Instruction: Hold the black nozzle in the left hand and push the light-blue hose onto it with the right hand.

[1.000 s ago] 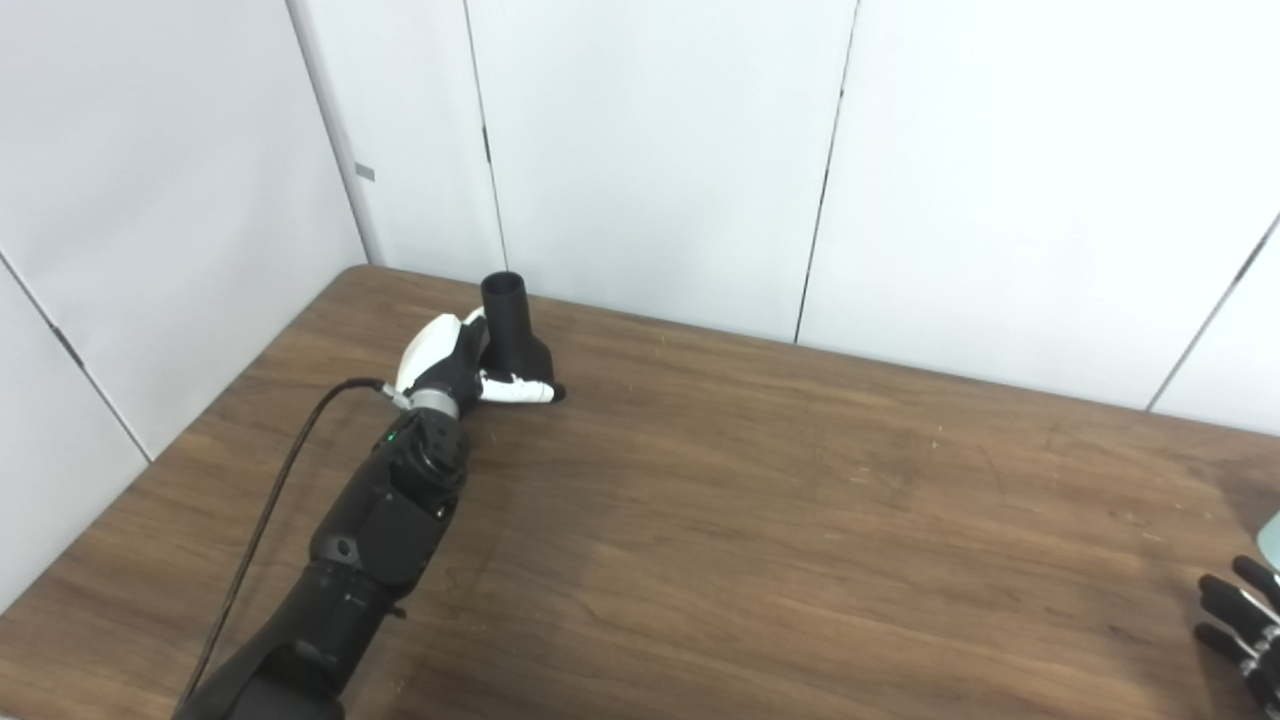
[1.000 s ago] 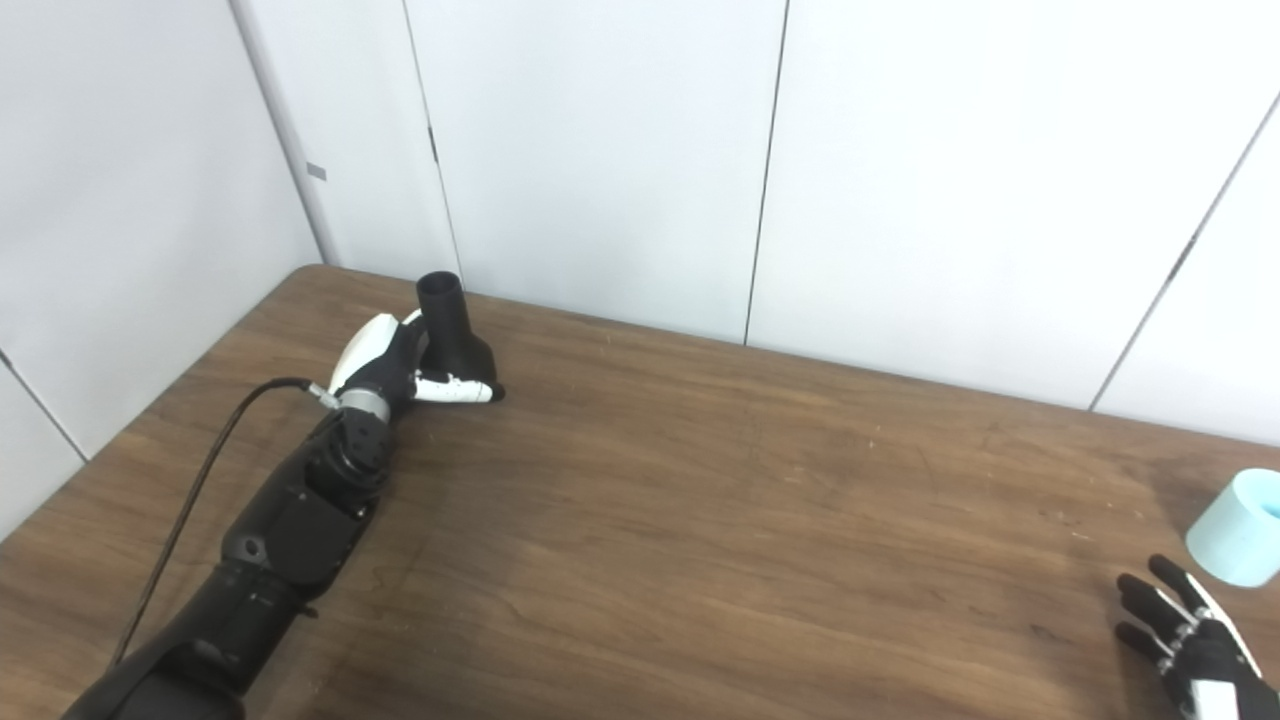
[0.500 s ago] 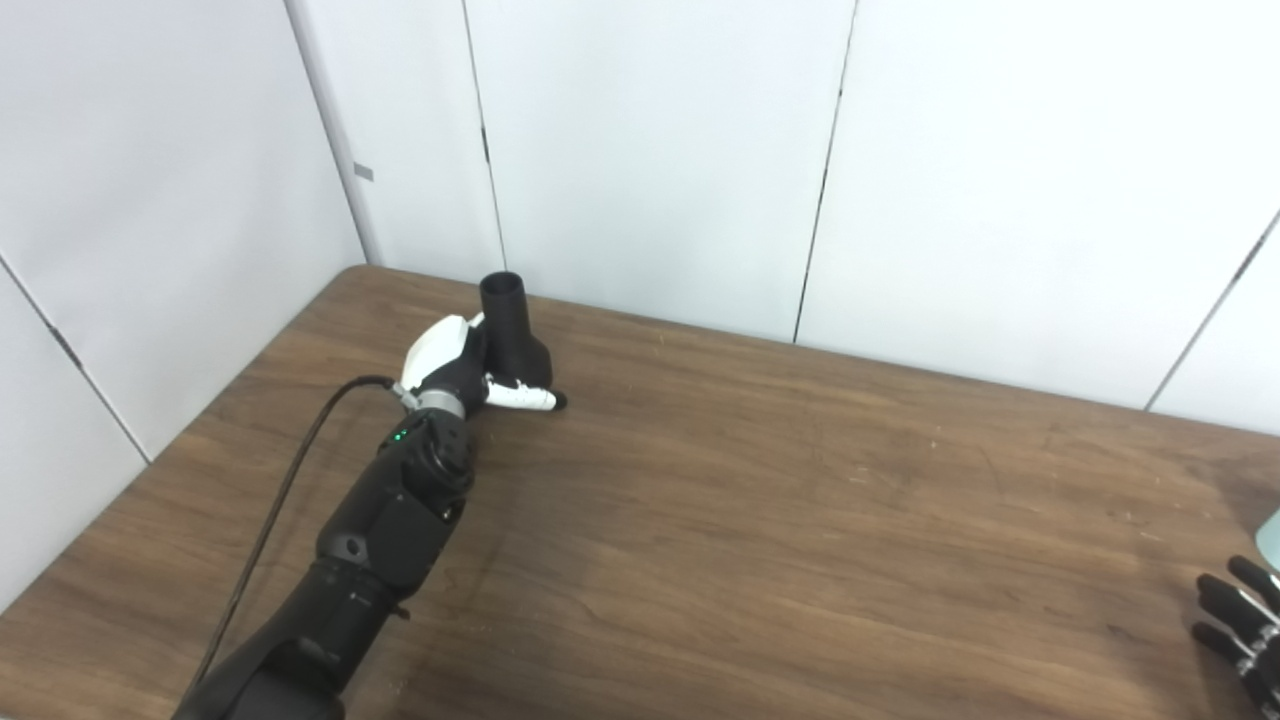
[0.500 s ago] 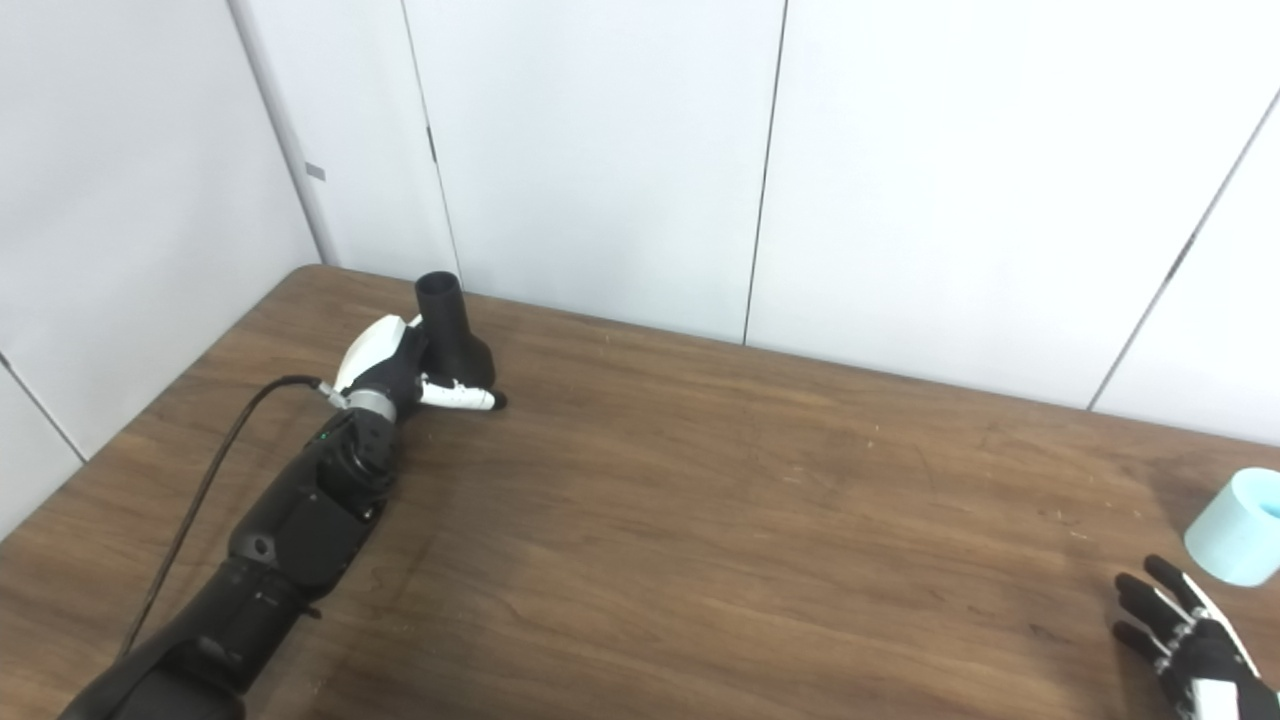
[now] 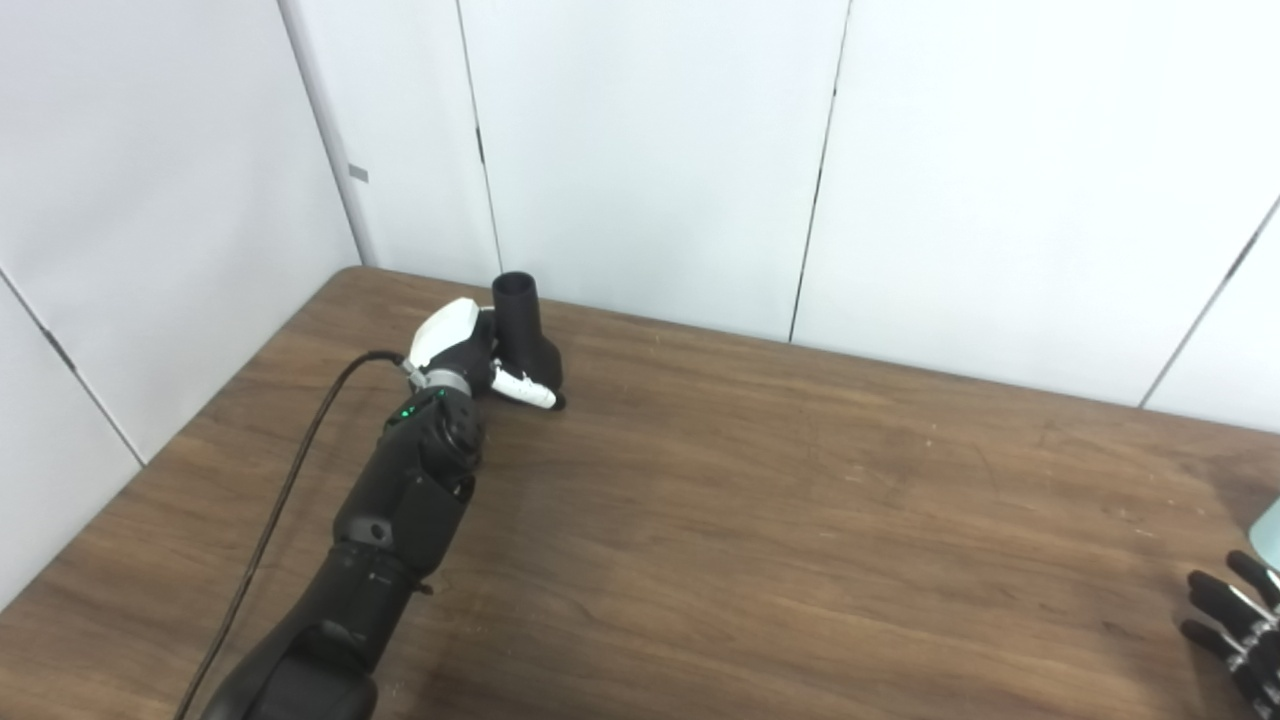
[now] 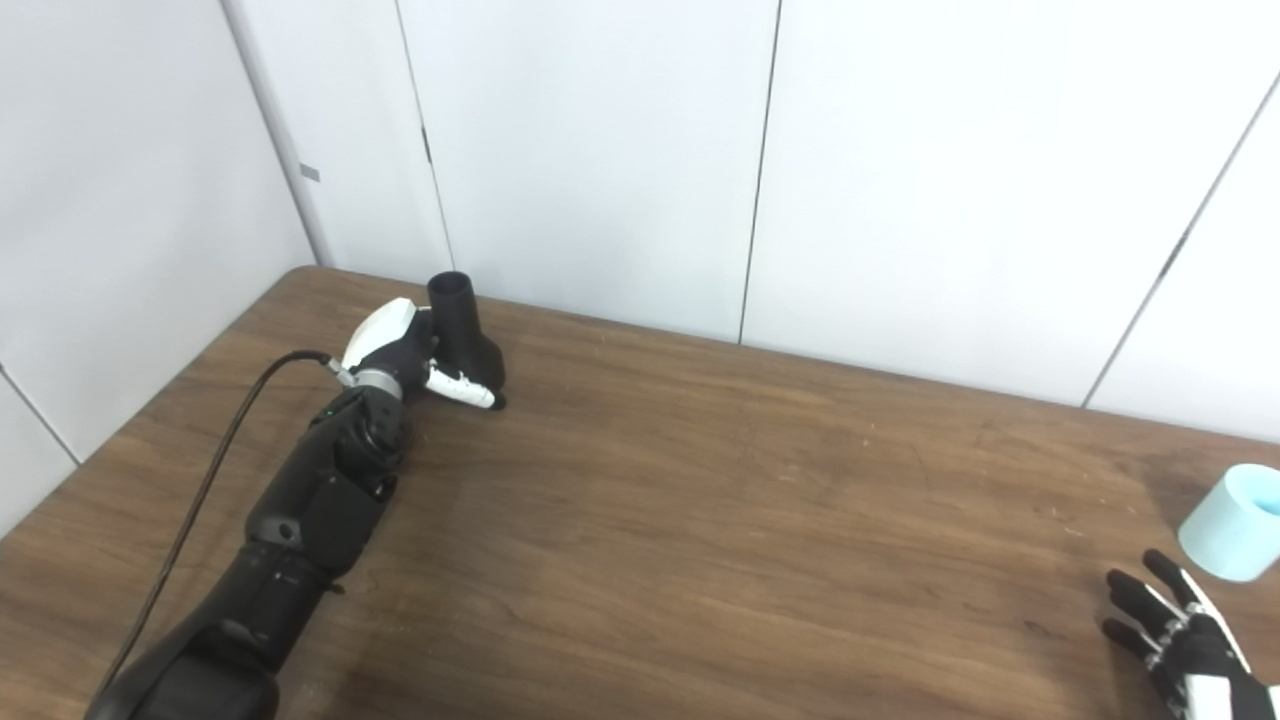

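Note:
The black nozzle [image 5: 522,325] stands at the back left of the brown table [image 5: 760,520], narrow mouth up and leaning a little to the left. My left hand [image 5: 462,352] is wrapped around its wide base, with the white thumb across the front and the other fingers hidden behind it. The light-blue hose [image 6: 1226,535] is a short cylinder on the table at the far right, only a sliver of it in the left eye view. Just in front of it, apart from it, my right hand [image 6: 1178,640] is open with fingers spread.
A black cable [image 5: 300,460] runs from my left wrist down along the arm to the table's front left. White wall panels [image 5: 650,150] close off the table at the back and left. Bare tabletop lies between the two hands.
My left hand has tightened on the nozzle and carried it slightly right, and the wrist has rolled. The view shifted a little. The right hand has hardly moved.

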Controlling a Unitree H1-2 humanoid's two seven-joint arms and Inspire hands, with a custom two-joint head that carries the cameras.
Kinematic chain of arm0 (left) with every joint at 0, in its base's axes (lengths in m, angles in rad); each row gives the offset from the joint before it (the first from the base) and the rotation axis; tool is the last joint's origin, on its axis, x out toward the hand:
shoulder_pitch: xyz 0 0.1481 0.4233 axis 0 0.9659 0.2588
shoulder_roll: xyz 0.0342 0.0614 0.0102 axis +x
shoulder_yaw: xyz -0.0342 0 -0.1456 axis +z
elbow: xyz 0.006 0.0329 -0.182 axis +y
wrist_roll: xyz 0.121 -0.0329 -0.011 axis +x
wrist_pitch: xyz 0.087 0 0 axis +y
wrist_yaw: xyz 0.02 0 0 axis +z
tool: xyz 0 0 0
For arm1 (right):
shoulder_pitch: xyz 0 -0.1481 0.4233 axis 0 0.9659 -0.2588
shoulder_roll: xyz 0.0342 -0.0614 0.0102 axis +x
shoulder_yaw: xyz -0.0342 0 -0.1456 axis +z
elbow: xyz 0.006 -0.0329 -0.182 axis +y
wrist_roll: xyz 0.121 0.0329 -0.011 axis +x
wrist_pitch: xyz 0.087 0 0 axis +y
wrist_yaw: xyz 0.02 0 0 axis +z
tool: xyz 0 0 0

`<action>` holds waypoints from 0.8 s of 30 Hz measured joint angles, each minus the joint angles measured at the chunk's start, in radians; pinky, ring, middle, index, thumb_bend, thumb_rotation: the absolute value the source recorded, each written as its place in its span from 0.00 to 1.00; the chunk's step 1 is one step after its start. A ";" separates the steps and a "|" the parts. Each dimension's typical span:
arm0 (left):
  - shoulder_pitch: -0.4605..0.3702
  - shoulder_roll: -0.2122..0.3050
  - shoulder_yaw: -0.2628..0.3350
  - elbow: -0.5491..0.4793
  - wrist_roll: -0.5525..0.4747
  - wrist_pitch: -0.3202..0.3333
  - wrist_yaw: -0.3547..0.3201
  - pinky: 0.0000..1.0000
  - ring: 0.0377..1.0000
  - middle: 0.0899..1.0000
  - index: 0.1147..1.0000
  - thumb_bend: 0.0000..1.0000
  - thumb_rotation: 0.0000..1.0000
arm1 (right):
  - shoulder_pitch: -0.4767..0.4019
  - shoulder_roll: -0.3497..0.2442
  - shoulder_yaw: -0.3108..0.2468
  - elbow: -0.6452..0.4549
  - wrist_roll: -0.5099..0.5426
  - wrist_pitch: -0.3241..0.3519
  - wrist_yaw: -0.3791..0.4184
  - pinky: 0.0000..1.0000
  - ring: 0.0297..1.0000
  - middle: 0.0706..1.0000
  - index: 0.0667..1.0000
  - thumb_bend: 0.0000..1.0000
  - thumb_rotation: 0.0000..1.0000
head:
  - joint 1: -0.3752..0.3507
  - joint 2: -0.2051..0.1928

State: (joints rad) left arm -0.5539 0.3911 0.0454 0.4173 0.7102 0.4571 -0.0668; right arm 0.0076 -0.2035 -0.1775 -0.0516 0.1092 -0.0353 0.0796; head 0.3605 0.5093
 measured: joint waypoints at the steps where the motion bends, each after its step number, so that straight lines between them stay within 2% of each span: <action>1: 0.001 -0.003 0.002 0.000 -0.002 0.000 0.010 1.00 0.84 0.69 0.42 0.52 0.05 | 0.000 0.000 0.000 0.000 0.000 0.000 0.000 0.79 0.86 0.79 0.87 0.59 0.98 | 0.000 0.000; 7: 0.003 -0.005 0.001 0.002 -0.015 0.000 0.036 1.00 0.83 0.68 0.42 0.52 0.04 | 0.000 0.000 0.002 0.000 -0.001 0.000 0.000 0.78 0.86 0.79 0.86 0.60 0.98 | -0.005 0.002; 12: 0.016 -0.005 -0.006 -0.024 -0.017 0.002 0.055 1.00 0.79 0.61 0.42 0.52 0.04 | -0.001 0.001 0.003 0.000 0.000 0.000 0.001 0.78 0.85 0.79 0.86 0.60 0.98 | -0.012 0.005; 17: 0.073 -0.018 -0.005 -0.135 -0.005 0.013 0.055 1.00 0.70 0.50 0.40 0.52 0.00 | 0.002 0.004 0.007 -0.006 -0.001 0.003 0.000 0.78 0.85 0.79 0.86 0.60 0.98 | -0.021 0.006; 20: 0.109 -0.044 -0.008 -0.230 0.001 0.018 0.035 1.00 0.68 0.48 0.41 0.52 0.00 | 0.003 0.008 0.010 -0.010 -0.004 0.008 -0.003 0.78 0.85 0.80 0.87 0.60 0.98 | -0.025 0.008; 24: 0.137 -0.064 -0.049 -0.339 -0.001 0.016 0.014 1.00 0.69 0.47 0.41 0.52 0.00 | 0.005 0.020 0.015 -0.029 -0.007 0.031 -0.016 0.80 0.86 0.80 0.88 0.63 1.00 | -0.044 0.012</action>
State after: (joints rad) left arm -0.4173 0.3267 -0.0036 0.0779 0.7092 0.4734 -0.0526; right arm 0.0129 -0.1830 -0.1626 -0.0808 0.1026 -0.0047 0.0638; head 0.3161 0.5215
